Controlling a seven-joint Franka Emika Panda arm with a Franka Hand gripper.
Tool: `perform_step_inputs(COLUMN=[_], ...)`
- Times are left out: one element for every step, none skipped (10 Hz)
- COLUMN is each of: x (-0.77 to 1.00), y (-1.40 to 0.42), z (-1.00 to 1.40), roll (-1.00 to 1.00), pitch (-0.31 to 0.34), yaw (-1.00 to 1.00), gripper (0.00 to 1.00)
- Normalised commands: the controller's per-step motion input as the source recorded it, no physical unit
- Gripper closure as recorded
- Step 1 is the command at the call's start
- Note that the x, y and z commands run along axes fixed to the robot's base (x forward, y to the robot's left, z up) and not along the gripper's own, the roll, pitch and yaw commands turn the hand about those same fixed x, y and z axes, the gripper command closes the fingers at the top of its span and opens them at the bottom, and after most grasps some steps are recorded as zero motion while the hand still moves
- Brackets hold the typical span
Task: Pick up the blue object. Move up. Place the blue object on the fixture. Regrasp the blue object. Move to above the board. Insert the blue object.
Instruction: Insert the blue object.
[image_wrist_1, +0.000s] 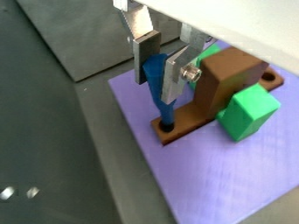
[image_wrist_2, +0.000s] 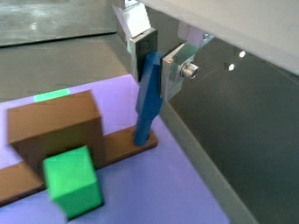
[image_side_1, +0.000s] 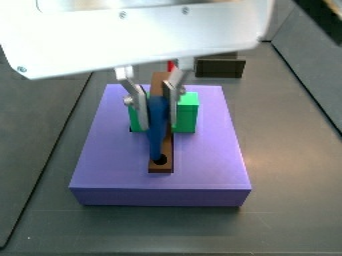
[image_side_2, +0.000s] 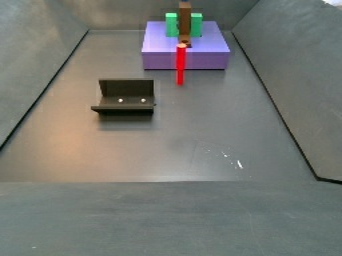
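My gripper (image_wrist_1: 156, 86) is above the board (image_wrist_1: 222, 175), a lavender-purple slab. It is shut on the blue object (image_wrist_1: 167, 109), a thin blue peg that stands nearly upright between the silver fingers. The peg's lower tip sits in the round hole at the end of the brown strip (image_wrist_1: 187, 127). The other wrist view shows the same grip (image_wrist_2: 158, 86) on the peg (image_wrist_2: 145, 118). In a side view the gripper (image_side_1: 151, 108) holds the peg (image_side_1: 156, 128) over the strip's hole. The fixture (image_side_2: 123, 97) stands apart on the floor, empty.
A green block (image_wrist_1: 247, 112) and a brown block (image_wrist_1: 228, 74) stand on the board beside the gripper. A red peg (image_side_2: 181, 65) shows at the board's (image_side_2: 207, 55) near edge. Dark sloped walls enclose the grey floor.
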Motion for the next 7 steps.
perform_step_inputs(x=[0.21,0.33,0.29,0.24,0.21,0.19,0.18], y=[-0.21,-0.03,0.10,0.17,0.12,0.11,0.18], z=[-0.24,-0.18,-0.05,0.00,0.00,0.00,-0.19], roll=[-0.04,0.00,-0.08,-0.17,-0.18,-0.16,-0.18], pitch=[0.016,0.063,0.110,0.154,0.147,0.104,0.050], yaw=[0.00,0.00,-0.03,-0.04,-0.02,0.00,0.00], gripper=[1.00,1.00,1.00,1.00,1.00,1.00,1.00])
